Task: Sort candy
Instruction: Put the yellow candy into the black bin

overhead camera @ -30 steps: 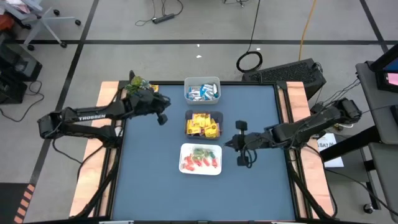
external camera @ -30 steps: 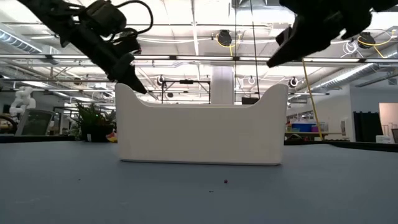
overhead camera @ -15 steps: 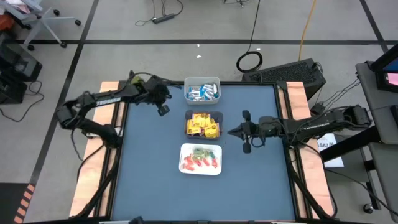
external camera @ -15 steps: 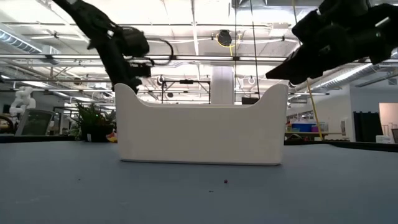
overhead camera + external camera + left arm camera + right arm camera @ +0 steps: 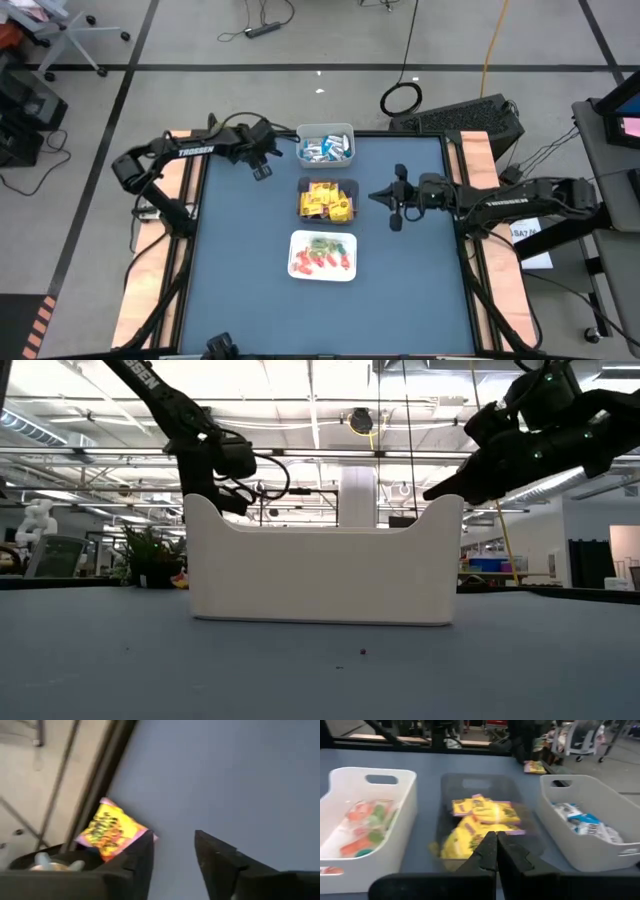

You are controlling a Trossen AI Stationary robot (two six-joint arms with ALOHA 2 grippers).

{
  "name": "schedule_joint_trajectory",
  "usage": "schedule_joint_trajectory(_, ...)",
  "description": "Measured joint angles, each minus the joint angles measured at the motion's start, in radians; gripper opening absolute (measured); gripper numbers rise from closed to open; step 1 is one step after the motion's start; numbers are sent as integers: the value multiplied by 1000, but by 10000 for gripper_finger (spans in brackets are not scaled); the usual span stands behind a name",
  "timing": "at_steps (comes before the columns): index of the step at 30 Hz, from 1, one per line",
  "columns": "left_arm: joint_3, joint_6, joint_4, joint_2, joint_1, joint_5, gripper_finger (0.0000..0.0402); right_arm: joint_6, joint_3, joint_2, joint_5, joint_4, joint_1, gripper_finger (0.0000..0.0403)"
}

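Observation:
Three bins stand in a row down the table's middle. The far white bin [image 5: 325, 145] holds blue-and-white bars, the dark middle bin [image 5: 328, 200] holds yellow packets, and the near white bin [image 5: 323, 255] holds red and green pieces. One yellow packet [image 5: 112, 827] lies flat on the table by the far left corner. My left gripper [image 5: 175, 855] is open and slants down just beside it, with bare table between the fingers. My right gripper [image 5: 496, 850] is shut and empty. It hangs right of the middle bin and points level at it.
The table's dark left rim [image 5: 95, 785] runs close behind the loose packet. In the low view the near white bin [image 5: 325, 570] fills the middle and hides the other bins. A green leafy thing [image 5: 150, 558] sits at the far left. The blue table top [image 5: 240, 270] lies bare around the bins.
My left gripper has gone toward the table's far edge, tipped steeply downward and opened above the loose yellow packet. My right gripper, still shut, has moved toward the far edge from beside the near bin to beside the middle bin and has swung more level.

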Motion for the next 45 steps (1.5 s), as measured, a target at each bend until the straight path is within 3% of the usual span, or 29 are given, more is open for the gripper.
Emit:
schedule_joint_trajectory(7, 7, -128, 9, 29, 39, -53, 201, -26, 0, 0, -105, 27, -150, 0)
schedule_joint_trajectory(11, 8, -130, 10, 55, 79, -34, 207, -41, 0, 0, -115, 43, -217, 0)
schedule_joint_trajectory(15, 17, -124, 10, 95, 114, 10, 208, -43, 0, 0, -199, 98, -262, 0)
schedule_joint_trajectory(35, 93, -133, 21, 264, 152, -69, 206, -24, 0, 0, -215, 104, -277, 0)
schedule_joint_trajectory(40, 103, -124, 24, 266, 154, -72, 170, -17, 0, 0, -215, 104, -277, 0)
schedule_joint_trajectory(45, 116, -70, 27, 273, 158, -88, 84, -17, 0, 0, -215, 104, -277, 0)
